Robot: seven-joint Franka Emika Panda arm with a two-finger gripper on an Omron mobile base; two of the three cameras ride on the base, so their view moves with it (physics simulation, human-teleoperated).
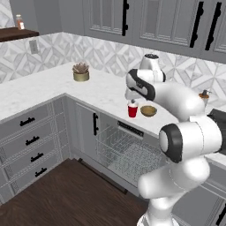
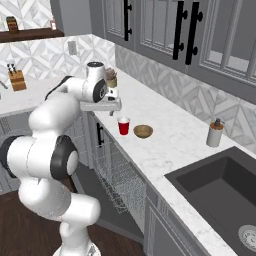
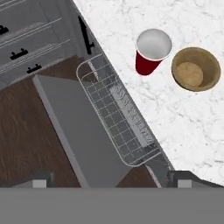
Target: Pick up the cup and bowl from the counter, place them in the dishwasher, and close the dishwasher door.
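Fingers (image 3: pixel 186 180) spread wide (gripping nothing) hover above the open dishwasher, cup (image 3: pixel 151 51) and bowl (image 3: pixel 195 68) off to one side.

Even, bright rendered light w/ no clear source, no glare, soft low-res blur throughout, no visible shadow beside the cup (image 3: pixel 151 52), sink basin (image 2: pixel 220 192) dark, maybe slight edge stretch in hand view

The counter is white marble-look stone, smooth, faintly veined grey. The cup (image 3: pixel 151 52) looks like red plastic, white inside. The bowl (image 3: pixel 195 69) reads as tan wood, matt. The dishwasher (image 3: pixel 118 122) rack is thin silver wire; its door (image 3: pixel 78 135) is flat matt grey.
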